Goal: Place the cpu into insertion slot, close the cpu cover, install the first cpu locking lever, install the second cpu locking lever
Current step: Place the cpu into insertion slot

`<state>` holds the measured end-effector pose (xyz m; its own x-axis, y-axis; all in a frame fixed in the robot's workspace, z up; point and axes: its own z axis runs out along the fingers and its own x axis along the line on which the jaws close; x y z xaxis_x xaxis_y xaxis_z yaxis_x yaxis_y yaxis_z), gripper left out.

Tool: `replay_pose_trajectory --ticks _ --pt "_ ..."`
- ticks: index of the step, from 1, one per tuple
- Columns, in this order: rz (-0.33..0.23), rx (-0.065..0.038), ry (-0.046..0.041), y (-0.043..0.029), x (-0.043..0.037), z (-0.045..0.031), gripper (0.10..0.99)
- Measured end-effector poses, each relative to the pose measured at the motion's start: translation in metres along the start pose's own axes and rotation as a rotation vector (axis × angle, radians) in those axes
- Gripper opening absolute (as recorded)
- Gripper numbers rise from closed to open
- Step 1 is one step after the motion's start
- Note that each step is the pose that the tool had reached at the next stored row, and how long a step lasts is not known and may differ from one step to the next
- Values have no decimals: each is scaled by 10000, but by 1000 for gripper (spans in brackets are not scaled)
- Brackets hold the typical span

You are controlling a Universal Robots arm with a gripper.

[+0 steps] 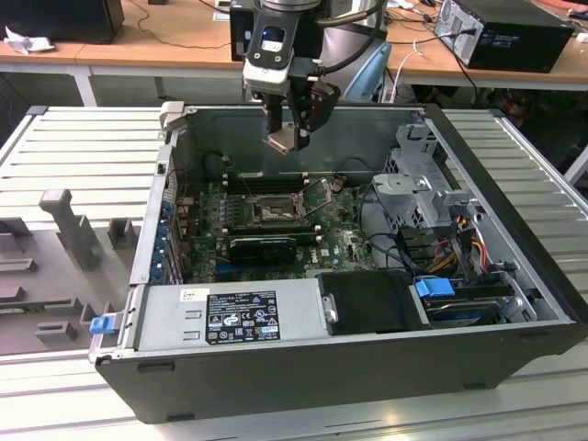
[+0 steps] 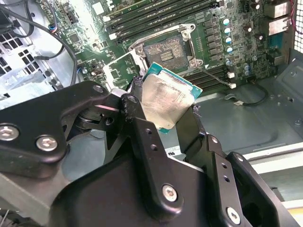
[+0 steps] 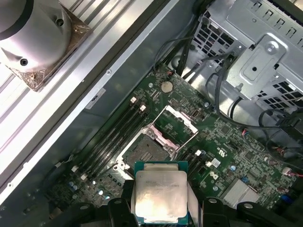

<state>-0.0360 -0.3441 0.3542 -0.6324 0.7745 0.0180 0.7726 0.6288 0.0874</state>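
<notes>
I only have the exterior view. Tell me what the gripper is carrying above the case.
Observer: In the first wrist view, the gripper is shut on the cpu, with the chip's metal top facing the camera.
Operator: Report the insertion slot.
Observer: The insertion slot has no chip in it.
Operator: Check the cpu cover.
Observer: The cpu cover stands swung up on its hinge, off the slot.
</notes>
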Motion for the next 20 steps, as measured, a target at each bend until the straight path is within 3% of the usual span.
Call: replay_pose_trajectory --ticks 20 --pt "1482 -26 -131 0 0 10 529"
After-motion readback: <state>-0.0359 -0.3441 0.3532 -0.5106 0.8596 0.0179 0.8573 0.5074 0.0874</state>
